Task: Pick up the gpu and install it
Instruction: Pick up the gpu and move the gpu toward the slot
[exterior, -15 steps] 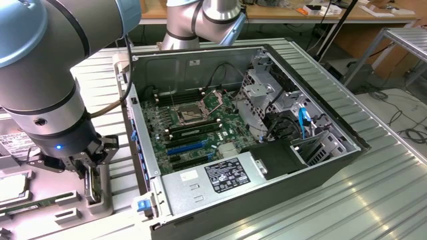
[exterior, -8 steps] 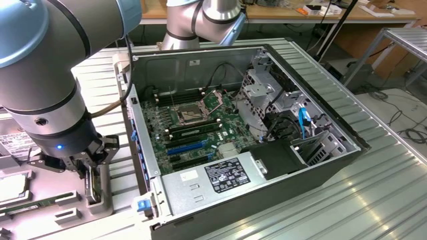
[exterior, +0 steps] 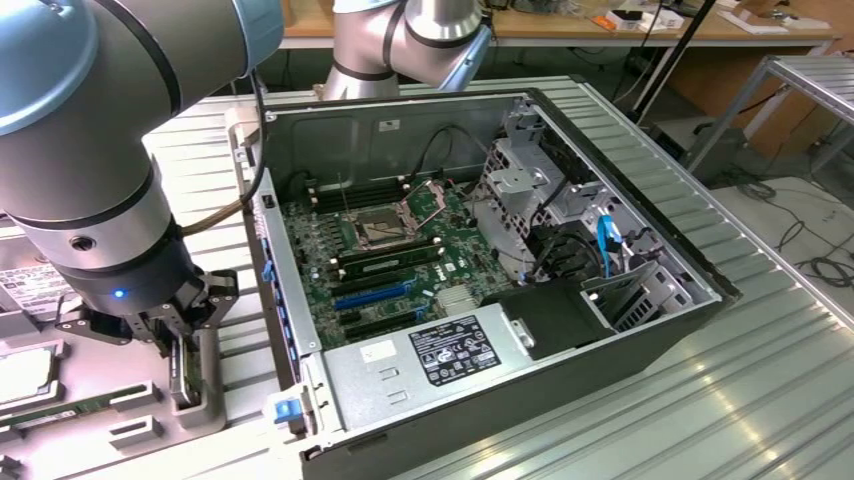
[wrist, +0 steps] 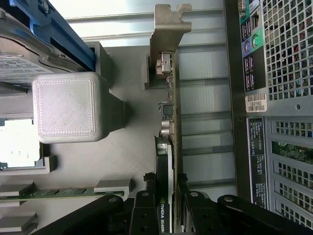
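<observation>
well, computer case (exterior: 374,135): lies open, motherboard slots exposed.
arm (exterior: 94,180): reaches down beside the case, at the exterior view's left.
fixture (wrist: 127,147): grey, holds the gpu (wrist: 172,147) upright on its edge.
gripper (wrist: 166,198): narrow, seemingly pinching the gpu's fan end.
risk: an off-centre pinch could tilt the card, so its bracket (wrist: 164,24) snags the fixture.
</observation>
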Action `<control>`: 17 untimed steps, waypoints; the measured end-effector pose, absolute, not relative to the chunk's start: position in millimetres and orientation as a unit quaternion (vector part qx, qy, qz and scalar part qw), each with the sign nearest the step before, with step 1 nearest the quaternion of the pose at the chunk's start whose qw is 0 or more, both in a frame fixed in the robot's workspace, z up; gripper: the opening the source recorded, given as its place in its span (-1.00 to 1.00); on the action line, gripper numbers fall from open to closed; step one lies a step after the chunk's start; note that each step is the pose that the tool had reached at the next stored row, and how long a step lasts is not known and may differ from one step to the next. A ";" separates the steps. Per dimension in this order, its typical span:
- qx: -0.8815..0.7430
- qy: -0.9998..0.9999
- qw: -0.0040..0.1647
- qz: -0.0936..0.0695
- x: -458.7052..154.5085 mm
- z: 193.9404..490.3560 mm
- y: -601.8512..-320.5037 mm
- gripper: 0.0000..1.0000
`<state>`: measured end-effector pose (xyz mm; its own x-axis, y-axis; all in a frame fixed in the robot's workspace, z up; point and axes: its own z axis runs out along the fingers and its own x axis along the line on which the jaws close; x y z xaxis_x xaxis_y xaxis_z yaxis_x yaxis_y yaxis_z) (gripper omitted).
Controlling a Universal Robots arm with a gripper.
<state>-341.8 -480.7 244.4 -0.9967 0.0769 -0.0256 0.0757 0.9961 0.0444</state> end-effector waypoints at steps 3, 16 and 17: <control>0.038 0.999 0.014 0.022 -341.8 244.4 -480.7 -0.47; 0.038 0.999 0.014 0.022 -341.8 244.4 -480.7 -0.47; 0.038 0.999 0.014 0.022 -341.8 244.4 -480.7 -0.47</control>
<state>-341.8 -480.7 244.4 -0.9967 0.0769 -0.0256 0.0757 0.9961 0.0444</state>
